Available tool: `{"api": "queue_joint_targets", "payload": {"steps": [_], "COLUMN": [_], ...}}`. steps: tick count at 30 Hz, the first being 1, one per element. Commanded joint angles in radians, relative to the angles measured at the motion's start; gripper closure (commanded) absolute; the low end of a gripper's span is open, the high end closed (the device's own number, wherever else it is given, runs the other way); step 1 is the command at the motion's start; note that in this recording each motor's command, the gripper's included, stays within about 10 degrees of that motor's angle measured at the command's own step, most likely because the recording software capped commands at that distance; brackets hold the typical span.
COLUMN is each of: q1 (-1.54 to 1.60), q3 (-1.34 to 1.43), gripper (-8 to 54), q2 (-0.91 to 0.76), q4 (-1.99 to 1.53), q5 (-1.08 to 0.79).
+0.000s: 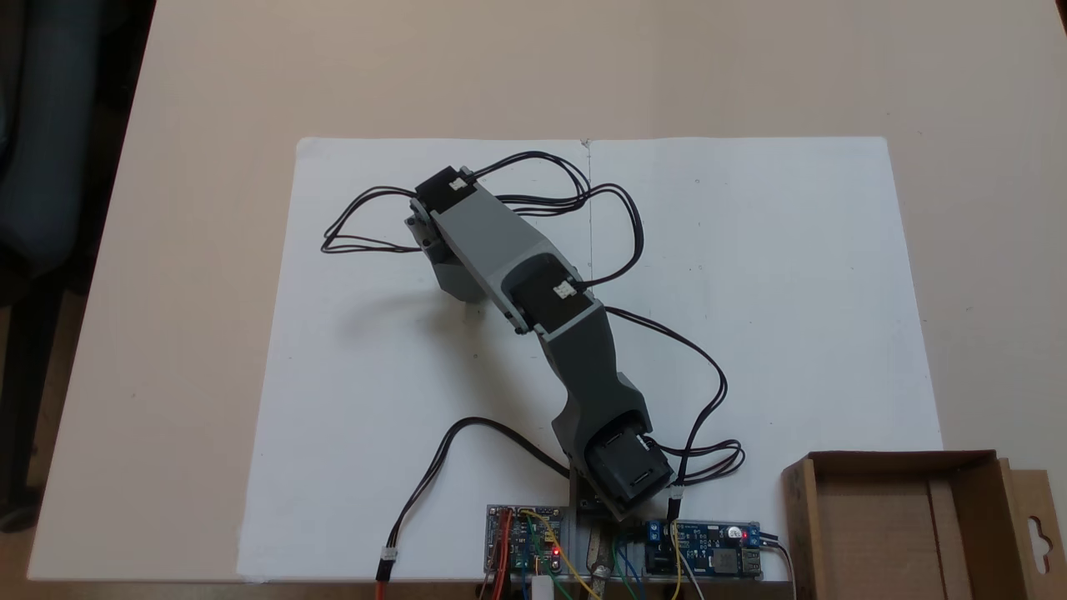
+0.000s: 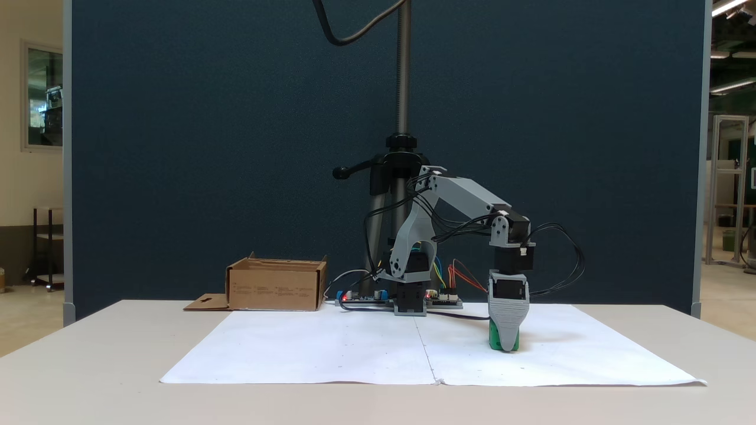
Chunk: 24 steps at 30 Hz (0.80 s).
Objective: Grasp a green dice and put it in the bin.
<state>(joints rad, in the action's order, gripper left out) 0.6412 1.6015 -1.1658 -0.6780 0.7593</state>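
In a fixed view from the side, my gripper (image 2: 505, 342) points straight down with its tip on the white paper. The green dice (image 2: 493, 341) sits right at that tip, a sliver of green showing on each side of the front finger. One jaw hides the other, so their spacing is unreadable. In a fixed view from above, the arm (image 1: 517, 275) stretches up and to the left and covers both gripper and dice. The bin, a brown cardboard box (image 1: 904, 457) with a hang-hole flap, stands at the lower right there and to the left of the arm's base (image 2: 274, 289) in the side-on fixed view.
Two white paper sheets (image 1: 750, 333) cover the middle of the beige table (image 1: 208, 83). Circuit boards (image 1: 704, 546) and loose black cables (image 1: 367, 225) lie around the arm's base. A tripod pole (image 2: 403, 88) rises behind the arm before a dark blue partition.
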Motion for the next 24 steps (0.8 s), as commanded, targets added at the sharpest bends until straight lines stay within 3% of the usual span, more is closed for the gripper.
{"api": "queue_joint_targets", "payload": {"steps": [1,24], "q1": [0.012,-0.002], "q3": [-0.005,0.000], "gripper": [12.2,9.4], "q2": [-0.015,-0.015], "q4": [0.023,0.037], "q5": [0.081,0.075]}}
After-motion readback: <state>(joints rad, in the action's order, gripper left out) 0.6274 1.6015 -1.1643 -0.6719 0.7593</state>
